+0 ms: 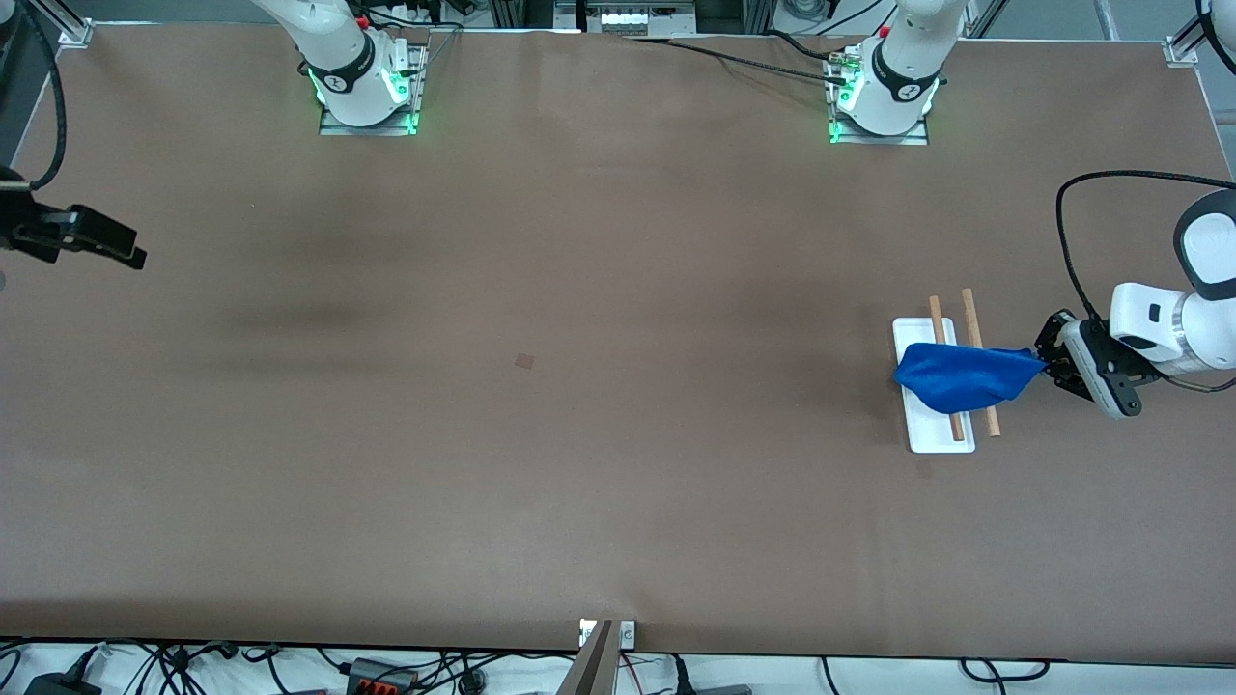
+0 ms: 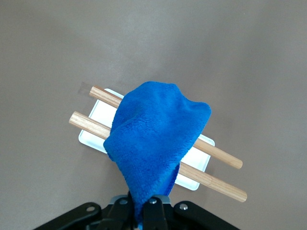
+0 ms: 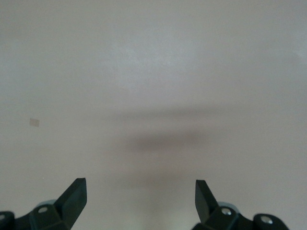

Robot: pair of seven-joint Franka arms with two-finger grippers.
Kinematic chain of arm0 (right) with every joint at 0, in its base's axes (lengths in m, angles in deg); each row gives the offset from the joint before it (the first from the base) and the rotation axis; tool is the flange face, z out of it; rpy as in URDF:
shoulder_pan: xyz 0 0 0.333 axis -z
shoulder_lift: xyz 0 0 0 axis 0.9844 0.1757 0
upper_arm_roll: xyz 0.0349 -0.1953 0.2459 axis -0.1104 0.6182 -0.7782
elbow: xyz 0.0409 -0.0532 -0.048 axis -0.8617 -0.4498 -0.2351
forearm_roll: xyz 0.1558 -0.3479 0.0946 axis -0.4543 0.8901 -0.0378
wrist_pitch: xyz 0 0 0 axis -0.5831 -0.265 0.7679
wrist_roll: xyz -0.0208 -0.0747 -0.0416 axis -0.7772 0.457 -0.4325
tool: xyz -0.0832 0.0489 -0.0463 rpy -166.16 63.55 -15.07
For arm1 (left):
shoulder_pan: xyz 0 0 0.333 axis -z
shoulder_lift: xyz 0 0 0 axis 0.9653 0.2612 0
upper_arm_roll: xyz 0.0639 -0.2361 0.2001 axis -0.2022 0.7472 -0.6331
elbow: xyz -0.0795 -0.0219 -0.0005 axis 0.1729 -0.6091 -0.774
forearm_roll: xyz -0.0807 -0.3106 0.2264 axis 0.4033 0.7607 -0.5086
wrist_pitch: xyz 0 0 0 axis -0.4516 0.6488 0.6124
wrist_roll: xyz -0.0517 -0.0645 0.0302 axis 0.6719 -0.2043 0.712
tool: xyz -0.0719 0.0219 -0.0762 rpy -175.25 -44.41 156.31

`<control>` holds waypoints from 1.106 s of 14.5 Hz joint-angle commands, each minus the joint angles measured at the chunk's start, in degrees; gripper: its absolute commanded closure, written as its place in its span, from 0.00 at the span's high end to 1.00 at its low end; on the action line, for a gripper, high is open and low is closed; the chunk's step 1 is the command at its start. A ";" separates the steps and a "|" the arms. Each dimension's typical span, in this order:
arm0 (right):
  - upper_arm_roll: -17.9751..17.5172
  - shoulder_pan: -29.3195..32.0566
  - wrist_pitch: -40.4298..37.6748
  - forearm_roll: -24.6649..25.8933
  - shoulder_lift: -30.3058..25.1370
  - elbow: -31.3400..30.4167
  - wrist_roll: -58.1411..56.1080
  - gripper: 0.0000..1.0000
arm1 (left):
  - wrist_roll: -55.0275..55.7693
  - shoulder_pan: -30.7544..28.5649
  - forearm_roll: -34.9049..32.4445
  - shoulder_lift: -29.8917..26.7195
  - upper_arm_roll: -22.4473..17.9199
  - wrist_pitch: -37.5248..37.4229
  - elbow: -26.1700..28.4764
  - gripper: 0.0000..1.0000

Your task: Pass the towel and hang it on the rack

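Blue terry-cloth towel draped across the two parallel light-brown wooden rods of the small rack, which stands on a flat white rectangular base toward the left arm's end of the brown table. The cloth judged soft, light and limp: it carries no shape of its own, sags between and around the rods, and will follow whatever corner is pulled. A pinch on a bunched corner or edge suits it best, since the pile gives the pads some grip; a hold on the flat middle would only gather loose folds.

Left gripper, beside the rack near the middle of the rods' span, has its jaws closed narrow on one drawn-out corner of the towel. In the left wrist view the cloth runs from the fingers up over both rods, its bulk lying over them and over the white base; whether the free end hangs clear of the base cannot be settled from this angle. The held corner is taut, so the towel is not yet released onto the rack.

Right gripper hangs over bare table at the right arm's end, well apart from the rack, waiting; its fingers stand wide and hold nothing
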 commanded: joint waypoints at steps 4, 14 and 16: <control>-0.11 0.34 5.74 0.89 -5.45 -10.53 -1.92 1.00 | -2.06 -0.99 -0.57 -0.12 0.50 0.69 0.44 0.04; -0.11 2.26 5.65 -0.25 -3.50 -4.54 -2.10 1.00 | -2.50 -2.23 -0.21 0.76 0.68 -0.01 -0.27 0.99; -1.41 4.46 5.47 -0.25 -3.68 -4.45 -2.01 1.00 | -2.68 -2.31 -0.21 0.67 0.76 -0.71 -0.70 1.00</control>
